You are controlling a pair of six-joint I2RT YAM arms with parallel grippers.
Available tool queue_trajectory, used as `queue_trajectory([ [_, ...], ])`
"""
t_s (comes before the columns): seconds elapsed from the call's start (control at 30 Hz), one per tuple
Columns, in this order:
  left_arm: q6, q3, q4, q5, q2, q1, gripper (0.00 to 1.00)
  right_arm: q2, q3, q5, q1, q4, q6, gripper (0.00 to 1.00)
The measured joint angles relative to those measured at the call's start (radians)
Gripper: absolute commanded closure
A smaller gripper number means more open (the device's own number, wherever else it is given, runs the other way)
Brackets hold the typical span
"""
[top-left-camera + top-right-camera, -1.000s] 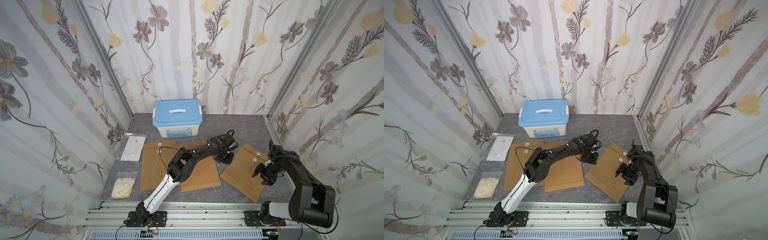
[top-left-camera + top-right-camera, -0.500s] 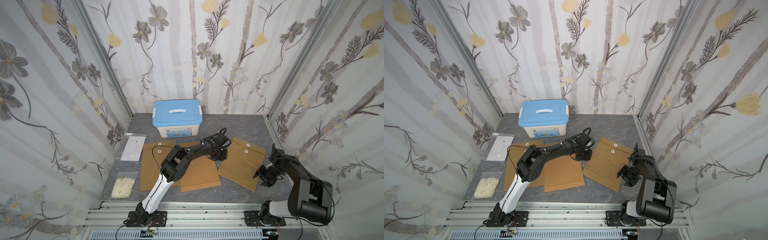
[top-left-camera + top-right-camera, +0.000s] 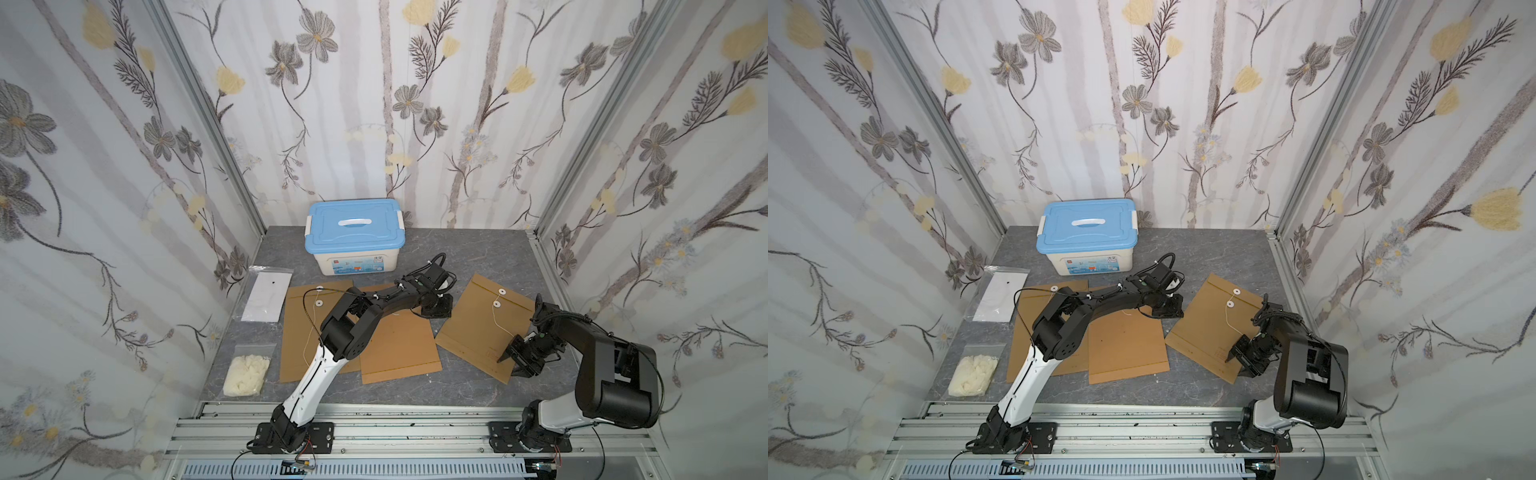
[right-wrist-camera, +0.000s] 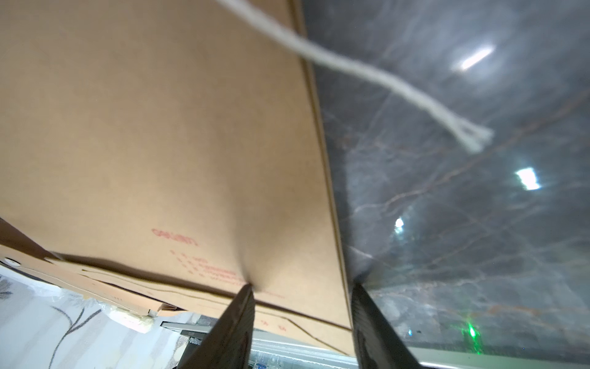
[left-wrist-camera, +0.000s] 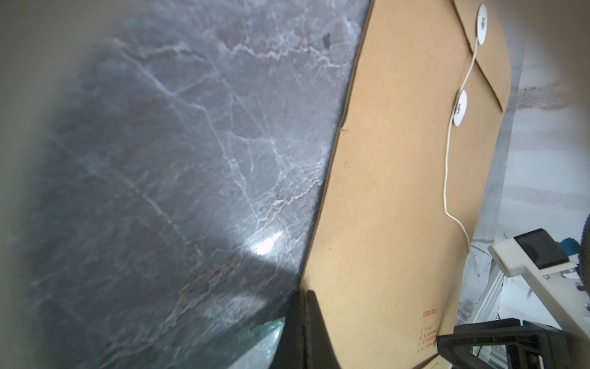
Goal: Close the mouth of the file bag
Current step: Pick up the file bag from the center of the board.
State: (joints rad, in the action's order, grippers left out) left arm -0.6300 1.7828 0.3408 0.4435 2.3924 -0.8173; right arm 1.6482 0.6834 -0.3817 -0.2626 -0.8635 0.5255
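Note:
The brown file bag (image 3: 478,328) (image 3: 1204,328) lies flat at the right of the table. Its flap (image 5: 491,60) is folded down, with two white discs (image 5: 459,107). A white string (image 3: 497,320) runs loose from the discs across the bag, and its frayed end (image 4: 472,137) lies over the table. My left gripper (image 3: 436,309) (image 5: 303,295) is shut on the bag's left edge. My right gripper (image 3: 510,363) (image 4: 301,286) is open at the bag's near right corner. One finger (image 4: 245,300) presses on the paper and the other stands on the table just past the edge.
A blue-lidded box (image 3: 355,226) stands at the back. Two more brown file bags (image 3: 303,332) (image 3: 399,345) overlap under the left arm. A clear flat pouch (image 3: 268,293) and a bag of white material (image 3: 247,370) lie at the left. Walls close in on three sides.
The file bag has turned and slid toward the back with my left gripper on its edge. My right gripper has moved to the bag's near corner, and its jaws have narrowed.

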Motion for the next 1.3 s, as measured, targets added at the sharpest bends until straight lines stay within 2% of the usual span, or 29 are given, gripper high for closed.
queue_trajectory([
  [0.17,-0.002,-0.008,-0.031,-0.004,0.001,0.000,1.00,-0.038,-0.035,-0.011,0.000,0.009,0.000,0.80],
  [0.47,-0.006,-0.014,-0.038,-0.004,-0.003,0.000,1.00,-0.119,-0.063,0.023,0.001,0.135,-0.009,0.98],
  [0.6,-0.006,-0.008,-0.036,0.006,-0.009,0.010,1.00,-0.140,-0.063,0.023,-0.007,0.163,-0.029,1.00],
  [0.73,-0.006,0.007,-0.005,0.011,-0.019,0.035,0.82,-0.172,-0.063,0.012,-0.013,0.186,-0.042,1.00],
  [0.83,-0.006,0.008,0.042,0.002,-0.049,0.063,0.50,-0.204,-0.062,-0.030,-0.015,0.204,-0.046,1.00],
  [0.9,-0.005,0.015,0.061,-0.008,-0.064,0.074,0.36,-0.229,-0.062,-0.062,-0.024,0.206,-0.051,1.00],
  [1.03,-0.010,-0.003,0.061,0.030,-0.092,0.095,0.26,-0.256,-0.062,-0.143,-0.066,0.220,-0.053,1.00],
  [1.3,-0.079,-0.089,-0.019,0.193,-0.111,0.137,0.20,-0.304,-0.062,-0.325,-0.095,0.248,-0.072,1.00],
])
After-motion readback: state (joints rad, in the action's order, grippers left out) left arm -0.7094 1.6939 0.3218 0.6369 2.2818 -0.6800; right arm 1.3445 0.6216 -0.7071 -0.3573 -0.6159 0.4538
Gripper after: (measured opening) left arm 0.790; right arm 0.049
